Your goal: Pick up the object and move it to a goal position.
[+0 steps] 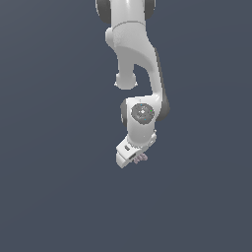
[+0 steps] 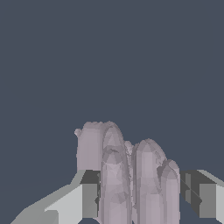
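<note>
— Looking at the exterior view first: where is the object [image 1: 141, 157] sitting?

— It is sitting right at the tip of my claw [image 1: 134, 156], a tiny mauve-grey lump peeking out beside the white fingers, with plain grey all around. I am not seeing any goal marker.

— And the wrist view?

— The object [image 2: 127, 175] is filling the gap between my fingers [image 2: 89, 199], ridges running lengthwise. One finger is pressing its flank; the other is showing a slim gap, so I am judging the claw closed on it but off-centre.

— How is it handling?

— I am guessing it is light and stiff. The rounded ridges are looking slippery, so it could twist. I am reckoning flat pads across the ridge flanks, near the middle, give the safest hold.
</note>
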